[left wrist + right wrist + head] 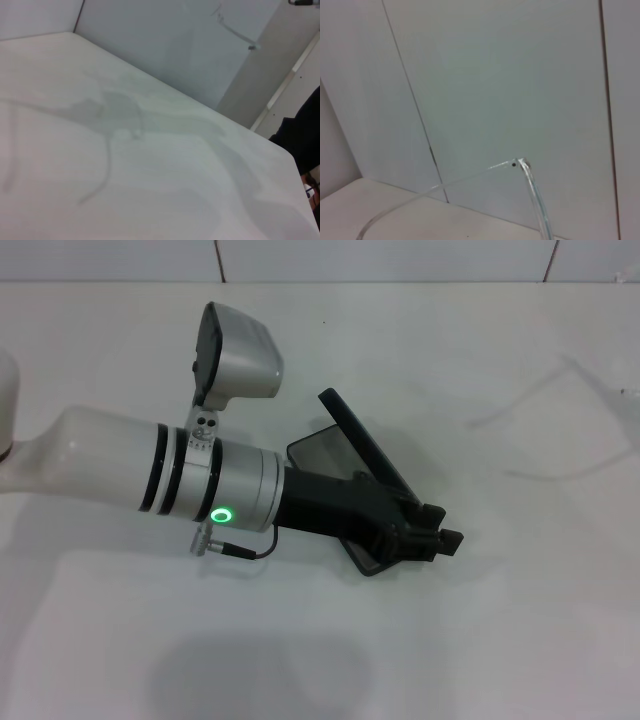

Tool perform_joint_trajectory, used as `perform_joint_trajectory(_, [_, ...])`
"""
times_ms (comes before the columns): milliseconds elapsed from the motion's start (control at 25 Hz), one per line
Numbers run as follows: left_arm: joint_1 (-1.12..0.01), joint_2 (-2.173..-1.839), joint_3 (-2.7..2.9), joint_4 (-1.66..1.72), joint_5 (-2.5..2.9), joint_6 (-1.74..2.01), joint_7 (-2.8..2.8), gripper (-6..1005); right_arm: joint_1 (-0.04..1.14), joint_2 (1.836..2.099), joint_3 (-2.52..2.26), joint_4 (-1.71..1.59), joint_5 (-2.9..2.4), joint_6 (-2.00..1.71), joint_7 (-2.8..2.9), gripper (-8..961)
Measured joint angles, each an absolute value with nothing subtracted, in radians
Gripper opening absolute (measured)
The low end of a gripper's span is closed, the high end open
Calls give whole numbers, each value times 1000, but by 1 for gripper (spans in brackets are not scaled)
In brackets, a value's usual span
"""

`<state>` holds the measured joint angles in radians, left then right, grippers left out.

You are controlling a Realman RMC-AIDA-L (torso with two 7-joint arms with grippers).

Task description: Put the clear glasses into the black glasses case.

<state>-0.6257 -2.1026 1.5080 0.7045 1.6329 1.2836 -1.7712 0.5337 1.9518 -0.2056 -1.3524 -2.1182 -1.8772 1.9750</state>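
The black glasses case [362, 445] stands open in the middle of the white table, lid tilted up and grey lining showing. My left gripper [440, 532] lies low across the case's base, its tip past the case's near-right end. The clear glasses' shadow shows as faint outlines at the far right, apart from the case. In the right wrist view a thin arm and hinge of the glasses [516, 163] sit close up against the wall. The left wrist view shows a clear arm of the glasses [235, 31] high up. The right gripper is out of view.
A white tabletop [480, 640] runs to a pale panelled wall [400, 258] at the back. The left arm's white forearm [120, 465] crosses the table's left half. A faint grey glasses-shaped patch [115, 120] lies on the table surface. A dark shape [305, 140] stands past the table edge.
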Motion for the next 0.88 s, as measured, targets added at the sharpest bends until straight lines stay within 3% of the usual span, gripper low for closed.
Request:
perform_joint_trajectory(360, [-617,-2093,1524,741,1616,1339,-1783,378,514,1951,-196,-1350,-2117,-1883,1966,51])
perform_joint_trajectory(560, [-542,-2087,1438,867,1691,1370,-1839,378,512,1950,-194,-1355,-2117,-1885,1965,51])
perform_joint_trajectory(880, [-573,-2091,1414,769,1772,1297,-1829,376,518,1950,-205,-1350,-2115,-1882,1966,51])
